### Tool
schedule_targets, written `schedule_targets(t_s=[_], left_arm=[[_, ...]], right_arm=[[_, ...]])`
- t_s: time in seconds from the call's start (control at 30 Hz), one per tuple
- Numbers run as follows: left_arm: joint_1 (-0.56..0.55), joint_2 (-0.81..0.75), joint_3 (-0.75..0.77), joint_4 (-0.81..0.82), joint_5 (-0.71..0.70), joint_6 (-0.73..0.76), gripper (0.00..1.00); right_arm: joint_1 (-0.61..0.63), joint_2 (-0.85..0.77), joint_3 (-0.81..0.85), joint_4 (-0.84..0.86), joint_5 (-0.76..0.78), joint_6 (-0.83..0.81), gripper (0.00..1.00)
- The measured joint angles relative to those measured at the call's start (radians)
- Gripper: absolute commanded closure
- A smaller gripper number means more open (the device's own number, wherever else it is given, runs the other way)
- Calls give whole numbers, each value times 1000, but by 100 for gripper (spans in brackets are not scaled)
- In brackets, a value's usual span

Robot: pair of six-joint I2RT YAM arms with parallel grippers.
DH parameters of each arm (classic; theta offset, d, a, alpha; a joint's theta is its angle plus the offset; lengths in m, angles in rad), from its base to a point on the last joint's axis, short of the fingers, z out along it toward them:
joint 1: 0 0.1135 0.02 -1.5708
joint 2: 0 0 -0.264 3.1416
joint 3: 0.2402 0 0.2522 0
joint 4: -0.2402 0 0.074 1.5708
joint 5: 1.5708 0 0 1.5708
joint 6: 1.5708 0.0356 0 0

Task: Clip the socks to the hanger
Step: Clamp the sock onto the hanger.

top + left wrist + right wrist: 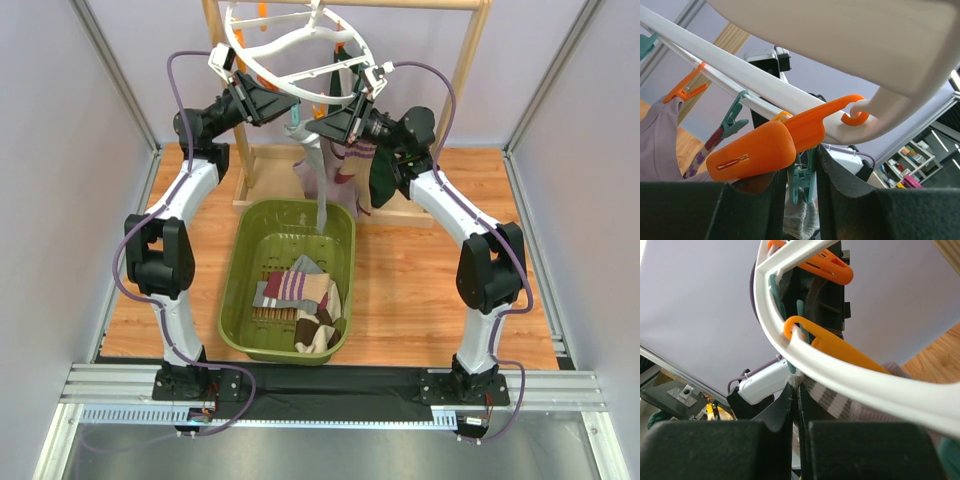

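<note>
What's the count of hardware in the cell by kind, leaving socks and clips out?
Robot arms: 2, the left arm and the right arm
Hanger: 1
Wooden rack: 1
Green basket: 1
Total: 5

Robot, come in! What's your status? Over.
Left gripper pinching teal clip. Right gripper shut on grey striped sock, at hanger ring. Orange clip close beside.

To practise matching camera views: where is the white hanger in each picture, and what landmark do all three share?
Top external: hanger at top centre.
Left wrist: fills the top, sweeping down to the right.
Right wrist: curves from top centre to lower right.
Shared landmark: orange clips hanging from it.
</note>
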Motion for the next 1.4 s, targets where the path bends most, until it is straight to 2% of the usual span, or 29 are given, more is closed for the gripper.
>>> schedule_targets(t_s=[0.73,0.77,0.8,0.9,1.0,1.1,1.13,1.17,1.27,1.33,1.37,1.4], left_arm=[[-2,-1,0,-7,8,25,99],[-2,-1,0,-7,8,23,94],[-2,-1,0,-7,8,21,84],[-2,-1,0,-4,8,17,67],[-2,-1,0,-4,8,18,59],[-2,-1,-2,-5,11,19,45],[-3,-1,-2,-5,14,20,32],[-5,-1,-2,-5,16,28,25],[-10,-2,-8,-9,21,31,18],[-11,-3,-9,-10,22,37,7],[-11,-3,-10,-11,23,38,1],[-10,-3,-10,-11,23,40,0]], right_arm=[[5,17,15,165,38,116,100],[5,21,15,165,38,117,100],[5,25,16,165,38,116,100],[5,33,16,162,40,114,100],[5,33,17,156,42,104,100],[5,33,21,154,44,95,100],[5,33,24,148,44,92,100],[5,34,27,144,45,90,100],[5,39,42,141,45,87,100],[5,44,51,140,45,85,100],[5,45,52,138,45,83,97],[5,46,52,134,45,80,92]])
